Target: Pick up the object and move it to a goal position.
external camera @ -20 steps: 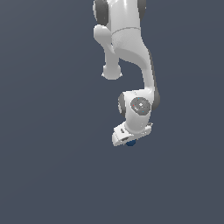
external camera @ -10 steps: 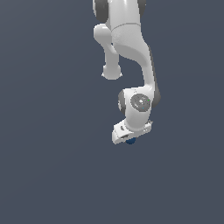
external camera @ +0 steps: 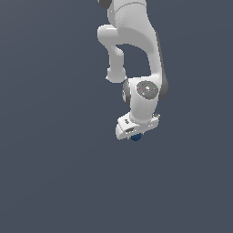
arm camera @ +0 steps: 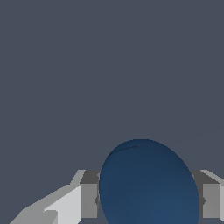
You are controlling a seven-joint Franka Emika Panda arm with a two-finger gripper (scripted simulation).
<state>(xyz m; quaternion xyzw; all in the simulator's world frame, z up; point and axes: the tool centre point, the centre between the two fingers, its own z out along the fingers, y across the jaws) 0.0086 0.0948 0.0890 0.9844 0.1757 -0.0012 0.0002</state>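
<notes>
Bench (external camera: 50, 182): flat dark grey-blue surface filling both views, no marks on it, no goal marker visible anywhere.

Arm (external camera: 132, 41): white Panda, comes in from top of exterior view, bends down w/ wrist pointing at the bench.

Hand (external camera: 135, 135): at the arm's low end, tilted a bit. Wrist view shows a grey finger (arm camera: 85, 199) on one side of the ball and its twin on the other, both pressed against it, so the hand is clenched on the ball.

Ball (arm camera: 148, 183): dark blue, smooth, sits btwn the fingers; in exterior view only a small sliver of it peeks out under the hand. It's already off the bench.

Step, prob: grasp done, carry phase. Next move needs grip kept firm (smooth round thing, could slip out) while arm travels to the goal; where that is, pics don't say.
</notes>
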